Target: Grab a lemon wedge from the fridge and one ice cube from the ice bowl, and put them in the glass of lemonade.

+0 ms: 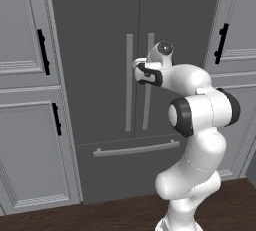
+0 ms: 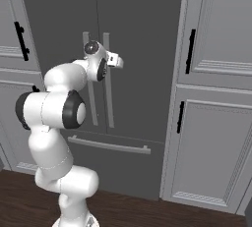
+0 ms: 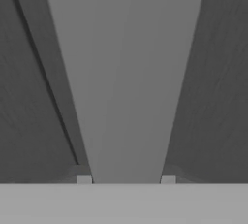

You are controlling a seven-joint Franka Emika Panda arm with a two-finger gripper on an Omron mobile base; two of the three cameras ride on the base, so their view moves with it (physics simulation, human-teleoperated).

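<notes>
A: Since the fridge (image 1: 100, 75) is shut, the lemon wedge must be inside, unseen. Door looks heavy, stiff, hinged.

B: Right-door bar handle (image 3: 126, 72) is rigid and smooth; mid-height is a sensible hold. Gripper (image 3: 126, 180) has its fingertips (image 3: 84, 180) flanking the bar, narrowed around it; firm clamp unconfirmed.

A rendered home kitchen. At the centre stands a tall dark grey double-door fridge (image 1: 100, 50) with a flat front, two long grey bar handles (image 1: 129, 82) side by side down the middle, and a bottom drawer with a horizontal bar pull (image 1: 136, 148). Panelled light grey cabinets (image 1: 27, 100) with short black handles (image 1: 43, 51) flank it on both sides, floor to top. The floor (image 1: 120, 212) is dark brown wood planking.
</notes>
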